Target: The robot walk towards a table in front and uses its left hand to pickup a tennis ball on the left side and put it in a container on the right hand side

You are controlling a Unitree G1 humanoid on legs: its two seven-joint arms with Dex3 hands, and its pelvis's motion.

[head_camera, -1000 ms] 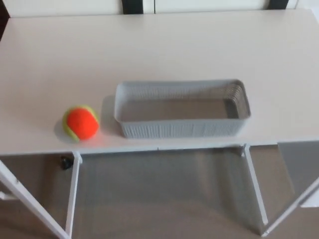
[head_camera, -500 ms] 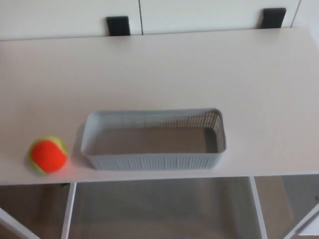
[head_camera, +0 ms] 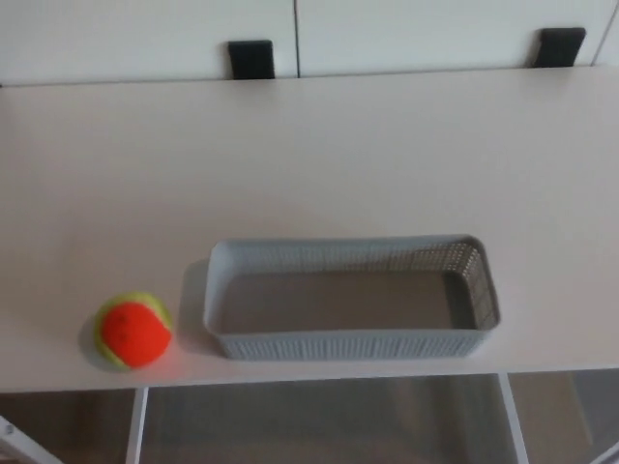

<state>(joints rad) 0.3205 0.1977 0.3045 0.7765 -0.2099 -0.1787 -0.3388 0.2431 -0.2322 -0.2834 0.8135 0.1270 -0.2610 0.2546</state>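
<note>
Found the round felt tennis ball (head_camera: 133, 332), orange with a yellow-green band, resting on the smooth pale-beige worktop (head_camera: 319, 164), just left of the long grey rectangular plastic basket (head_camera: 348, 345). Judged it apart from the basket, with a narrow strip of bare surface between, and about level with the basket's front wall, near the worktop's front edge.

Saw the basket upright, open side up, set lengthwise from left to right, with finely perforated walls and a plain grey floor showing inside. Noted a soft shadow on the worktop at the basket's left end, on the ball's side.

Made out two black rectangular blocks beyond the basket, past the worktop's far edge: one (head_camera: 251, 59) behind the basket's left end, the other (head_camera: 561, 45) behind and to the right of its right end. Saw white wall panels (head_camera: 145, 39) behind both. Spotted white frame legs (head_camera: 136, 425) below the basket, under the front edge.

Caught neither the left hand nor the right hand anywhere in view; could not tell the fingers as released, clenched or grasping.
</note>
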